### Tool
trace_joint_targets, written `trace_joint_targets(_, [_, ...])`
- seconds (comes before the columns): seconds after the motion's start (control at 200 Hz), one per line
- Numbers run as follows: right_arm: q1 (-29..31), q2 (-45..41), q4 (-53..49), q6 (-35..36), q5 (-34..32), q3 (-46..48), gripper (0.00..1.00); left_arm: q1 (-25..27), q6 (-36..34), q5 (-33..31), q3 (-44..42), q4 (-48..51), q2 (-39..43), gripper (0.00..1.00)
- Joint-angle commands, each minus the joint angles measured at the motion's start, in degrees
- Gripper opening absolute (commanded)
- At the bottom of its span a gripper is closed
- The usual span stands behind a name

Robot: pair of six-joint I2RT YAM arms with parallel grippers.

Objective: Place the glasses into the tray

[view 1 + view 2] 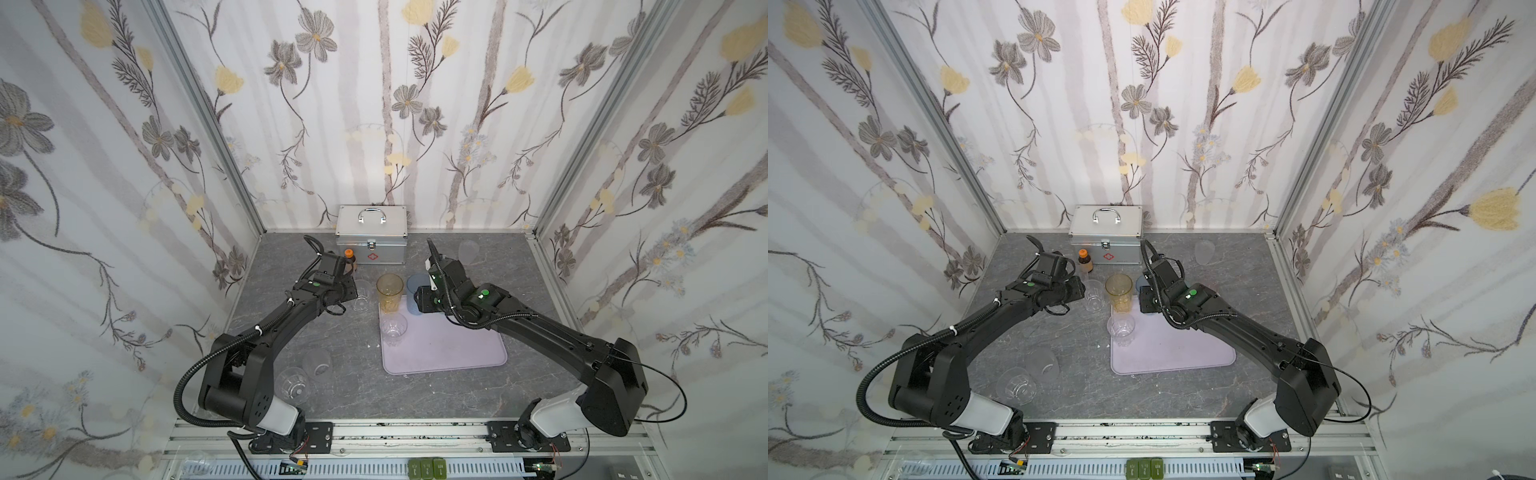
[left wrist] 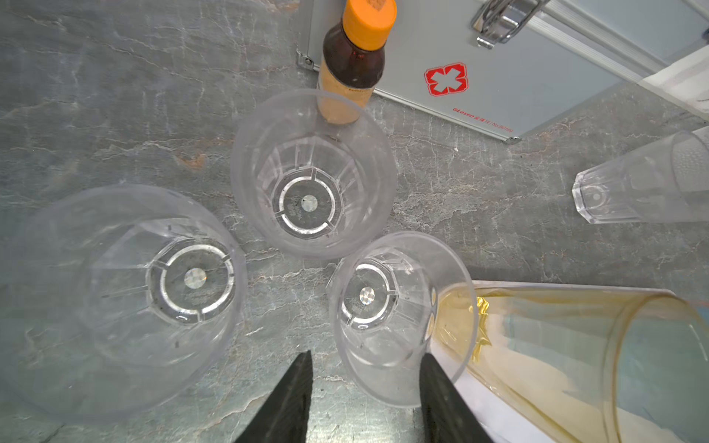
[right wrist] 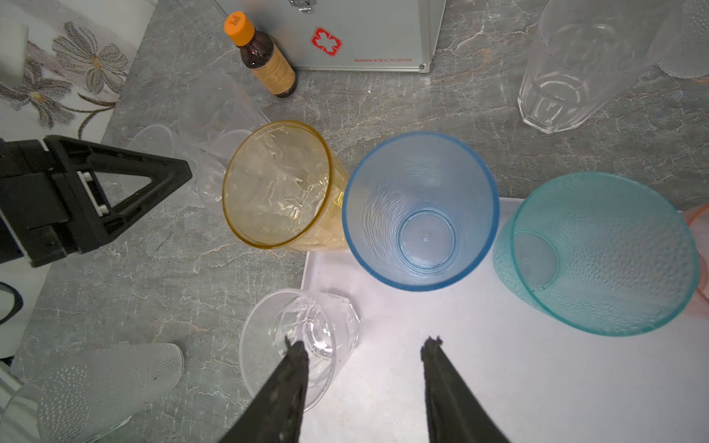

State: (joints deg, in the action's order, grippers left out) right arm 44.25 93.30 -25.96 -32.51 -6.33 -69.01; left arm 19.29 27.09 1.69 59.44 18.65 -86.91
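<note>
The lilac tray [image 1: 449, 353] lies right of centre in both top views. A short clear glass [image 1: 393, 328] stands on its left edge, and the amber glass [image 1: 390, 293] at its far left corner. The blue glass [image 3: 420, 211] and teal glass [image 3: 602, 253] stand along the tray's back. My right gripper [image 3: 364, 354] hangs open over the bare tray beside that clear glass [image 3: 303, 345]. My left gripper [image 2: 366, 368] is open above the table. Between its fingers lies the near rim of one clear glass [image 2: 399, 318]. Two more clear glasses [image 2: 312, 172] [image 2: 126, 291] stand beside it.
A silver case [image 1: 371, 239] stands at the back wall with a brown bottle [image 1: 349, 255] in front of it. A frosted glass [image 1: 468, 251] stands at the back right. A frosted glass [image 1: 316, 363] and a clear one [image 1: 293, 384] stand near the left arm's base.
</note>
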Motion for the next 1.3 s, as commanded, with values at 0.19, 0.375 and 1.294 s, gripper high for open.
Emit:
trace_joint_targets(0.19, [0.64,1.18,1.35,-1.15,-0.7,-1.38,0.49,-0.04,-0.43,-0.69,-0.46,-4.23,-4.24,0.42])
trace_joint_targets(0.375, [0.68,1.63,1.26,-1.14,-0.7,-1.71,0.49,0.25,-0.53,-1.26,-0.67,-5.21,-6.47,0.29])
trace_joint_targets(1.294, [1.08,-8.24,2.29,-4.47,-6.28,-6.39,0.48,16.68,1.65,-25.78,16.61,7.72,10.68,0.0])
